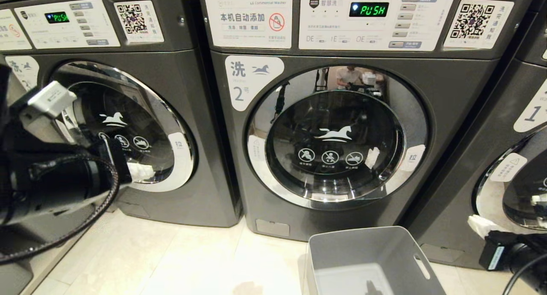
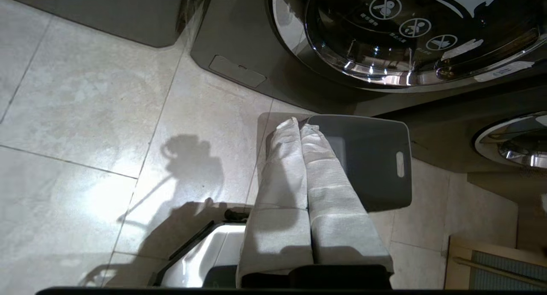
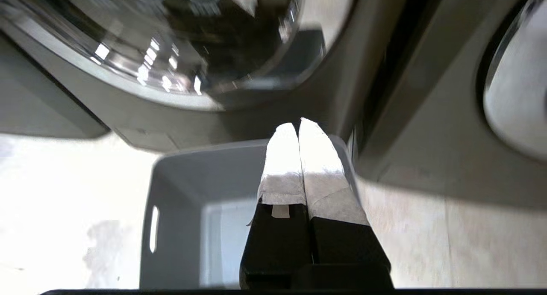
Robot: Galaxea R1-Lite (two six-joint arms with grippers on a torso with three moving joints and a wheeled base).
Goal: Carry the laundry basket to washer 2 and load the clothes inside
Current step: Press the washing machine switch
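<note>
- Right now the laundry basket stands on the floor just in front of washer 2, and as far as I can see into it, no clothes show; the part of its bottom in view is bare.
- My left pincer has its taped fingers pressed together, holding nothing, hanging above the basket's near rim in the wrist view.
- My right pincer is likewise pressed shut and empty, poised over the basket's rim close to the washer's front.
- Washer 2's round door looks closed, with its pull tab on the right edge. If I try to load before opening it, nothing goes in.
- The tab is small and the chrome ring is slick, so I judge a shut pincer could slide off it.
- The basket sits close beneath the door, so a swinging door or a low arm could knock it.
- The like washer marked 1 stands just to the right, so I could drift to the wrong door.
</note>
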